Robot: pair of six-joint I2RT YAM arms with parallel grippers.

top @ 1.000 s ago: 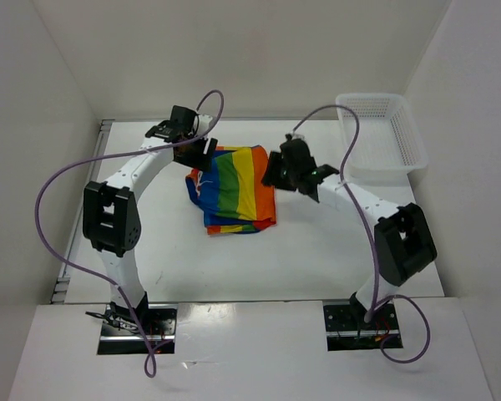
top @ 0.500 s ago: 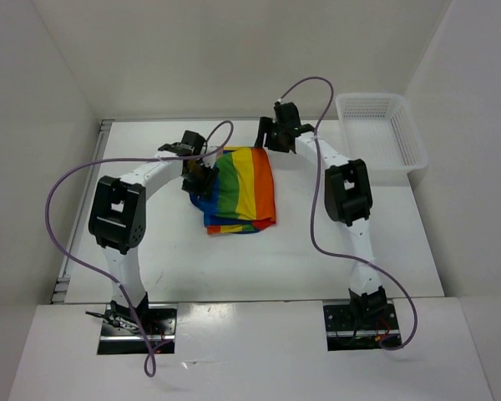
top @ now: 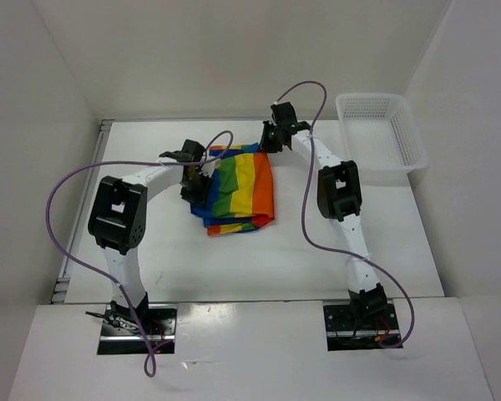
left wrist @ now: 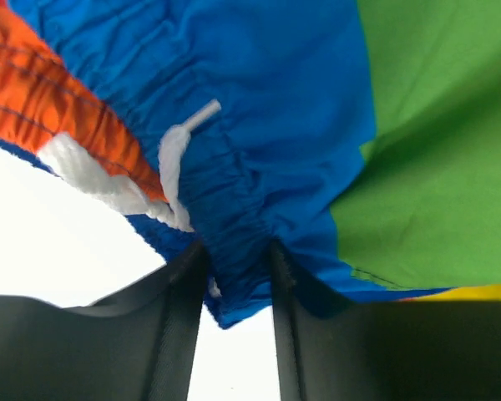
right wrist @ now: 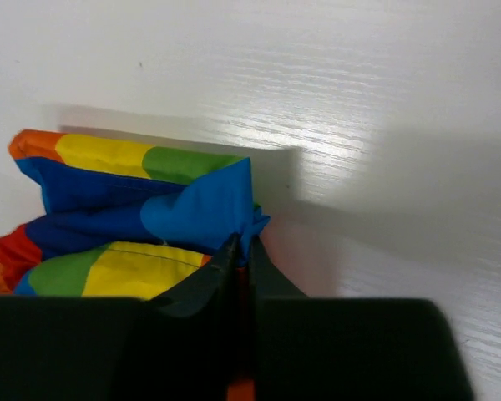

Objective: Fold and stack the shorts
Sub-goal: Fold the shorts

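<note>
The white desk (top: 317, 251) shows a faint wood grain just beyond the right claw (top: 265, 144). The shorts (top: 238, 188) lie on it in a folded, rainbow-striped heap between the two claws. The left claw (top: 194, 188) is at their blue waistband edge and the right claw is at a blue corner on the opposite side. A white mesh basket (top: 412, 129) sits on the desk, well off to the right of the right claw.
</note>
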